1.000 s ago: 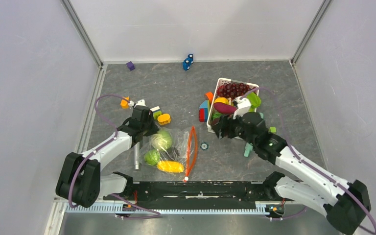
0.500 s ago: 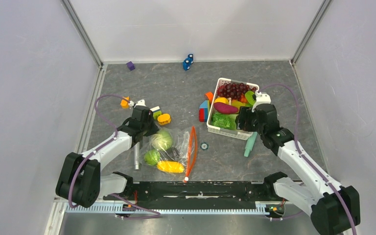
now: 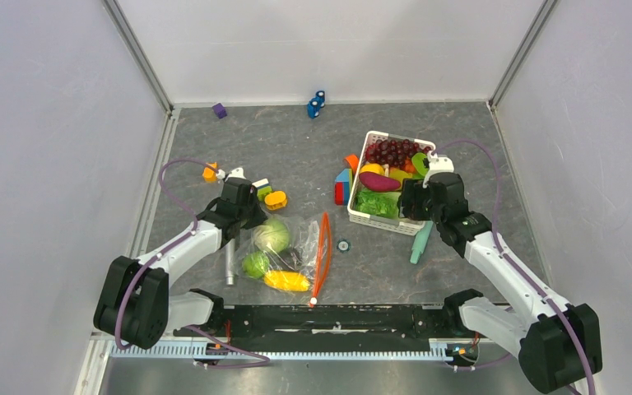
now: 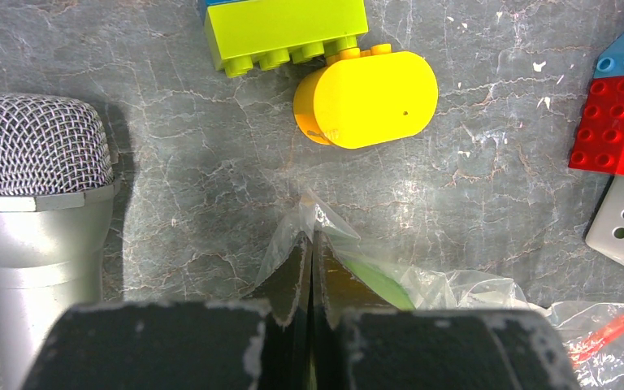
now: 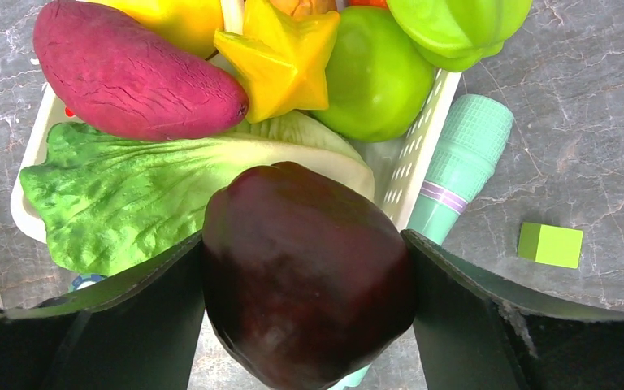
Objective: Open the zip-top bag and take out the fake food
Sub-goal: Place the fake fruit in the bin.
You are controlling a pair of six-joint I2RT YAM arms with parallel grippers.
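Your right tool (image 5: 305,325) holds the dark purple plastic eggplant (image 5: 309,260) in wide jaws, white slatted basket (image 5: 422,158) just ahead — release there next. Your left tool (image 4: 310,272), shut tight, pinches a corner of the clear crinkly zip-top bag (image 4: 447,288).

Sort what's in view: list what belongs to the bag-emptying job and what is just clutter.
Job: zip-top bag, cabbage, green fruit, corn, eggplant, sweet potato.
Clutter: microphone, building blocks, grapes, lettuce, teal cone.
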